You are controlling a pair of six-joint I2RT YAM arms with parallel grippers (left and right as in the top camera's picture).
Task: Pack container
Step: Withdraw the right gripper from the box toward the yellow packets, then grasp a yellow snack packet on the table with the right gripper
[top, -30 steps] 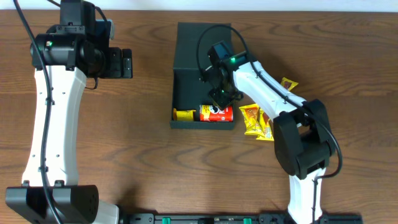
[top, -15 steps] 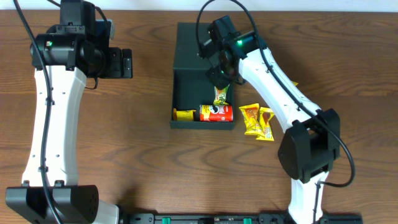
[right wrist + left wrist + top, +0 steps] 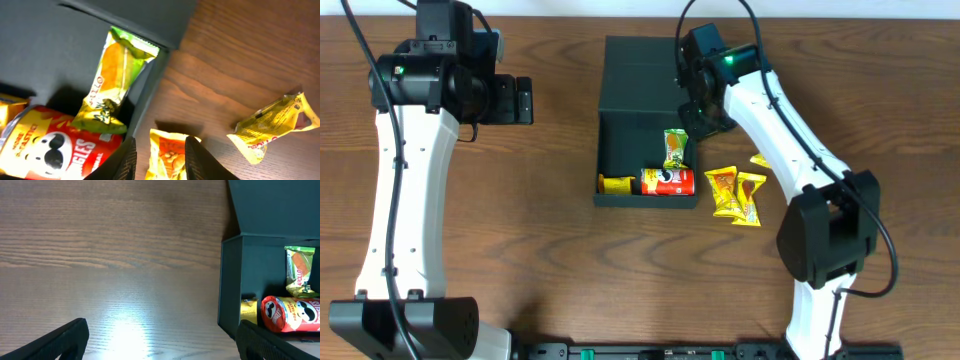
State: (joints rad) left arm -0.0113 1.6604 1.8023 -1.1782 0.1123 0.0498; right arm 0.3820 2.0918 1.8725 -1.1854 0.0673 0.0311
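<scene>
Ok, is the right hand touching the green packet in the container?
Apart. The right wrist view shows the open right hand empty, with bare space between its fingers and the green packet lying in the container.

Red crisp can (image 3: 668,182) lying on its side, mascot face up. Right behind it, on the far side, a green snack packet (image 3: 675,150), its near end meeting the can. Just left of the can, a small yellow packet (image 3: 615,184). Right of the can, two orange-yellow packets (image 3: 723,190) (image 3: 750,197) side by side on the brown wooden table (image 3: 550,250). Further right and back, another yellow packet (image 3: 760,160), partly hidden.
</scene>
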